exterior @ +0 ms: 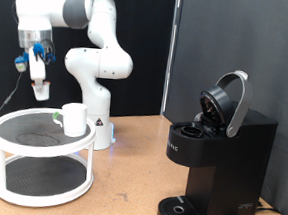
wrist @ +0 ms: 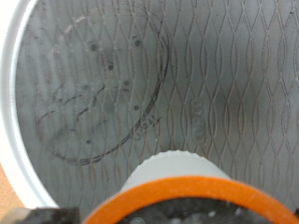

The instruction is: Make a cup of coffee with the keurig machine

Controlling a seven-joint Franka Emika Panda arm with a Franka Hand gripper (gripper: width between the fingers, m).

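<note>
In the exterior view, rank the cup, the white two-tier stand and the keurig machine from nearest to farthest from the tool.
The tool hangs above the stand at the exterior view's left.
1. the white two-tier stand, directly below it.
2. the cup, on the stand's top tier, toward the right.
3. the keurig machine, far right, lid open.

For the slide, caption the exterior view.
Tool above white tiered stand holding cup; keurig machine lid open.
</note>
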